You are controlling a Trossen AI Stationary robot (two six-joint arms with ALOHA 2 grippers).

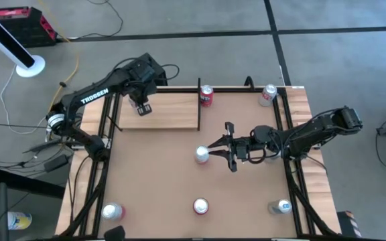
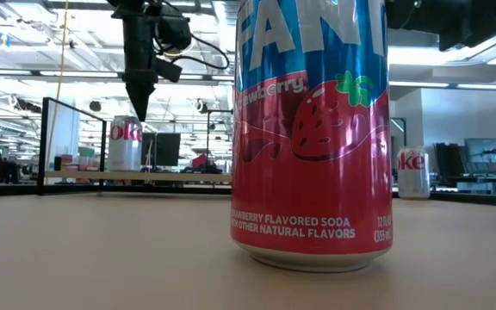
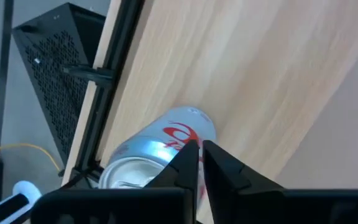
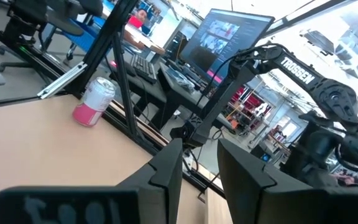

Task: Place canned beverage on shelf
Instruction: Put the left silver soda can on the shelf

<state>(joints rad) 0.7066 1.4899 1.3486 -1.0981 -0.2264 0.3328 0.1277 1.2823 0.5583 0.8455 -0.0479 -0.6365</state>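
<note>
I am hovering my right gripper [image 1: 221,151], fingers partly open and holding nothing, at three o'clock of a silver can [image 1: 202,154] standing mid-table. It looks rigid, smooth, likely slippery; I would clasp its middle. My left gripper [image 1: 143,107], fingers nearly closed, is hanging over the shelf [image 1: 173,110].

Left gripper [image 3: 201,163] hangs over the shelf [image 3: 253,74] — fingertips nearly closed, a thin gap between them. A silver-and-red can [image 3: 160,149] stands on the pale wood just under the fingers, near the shelf's black-framed edge. Black perforated box [image 3: 55,68] beyond.
</note>
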